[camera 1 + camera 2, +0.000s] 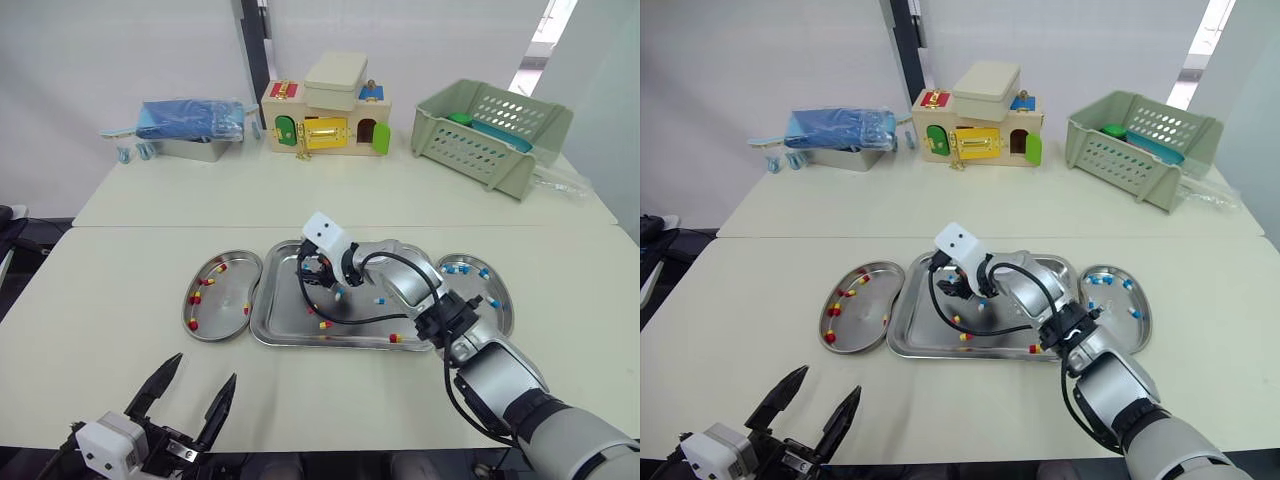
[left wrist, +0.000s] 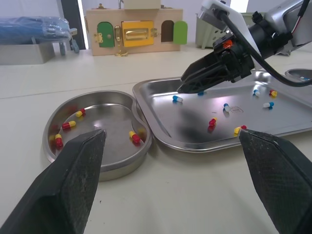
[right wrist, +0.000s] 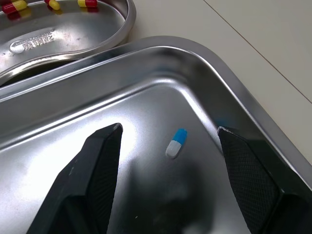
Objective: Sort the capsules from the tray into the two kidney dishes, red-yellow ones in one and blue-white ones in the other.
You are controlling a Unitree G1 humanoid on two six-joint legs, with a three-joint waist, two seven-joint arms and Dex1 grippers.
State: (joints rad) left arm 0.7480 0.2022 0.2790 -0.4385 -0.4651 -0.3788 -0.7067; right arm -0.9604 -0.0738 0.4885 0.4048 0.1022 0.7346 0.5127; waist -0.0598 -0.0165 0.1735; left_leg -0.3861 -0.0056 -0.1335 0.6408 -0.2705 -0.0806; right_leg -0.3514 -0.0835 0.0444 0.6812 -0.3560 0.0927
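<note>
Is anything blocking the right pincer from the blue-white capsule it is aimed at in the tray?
Nothing visible does. The right pincer is open, its fingers on either side of the blue-white capsule, which lies alone on the bare tray floor.

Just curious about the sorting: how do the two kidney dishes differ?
The left kidney dish holds red-yellow capsules; the right kidney dish holds blue-white capsules. The left kidney dish shows whole; the right arm covers part of the right kidney dish. Both are metal, flanking the tray.
</note>
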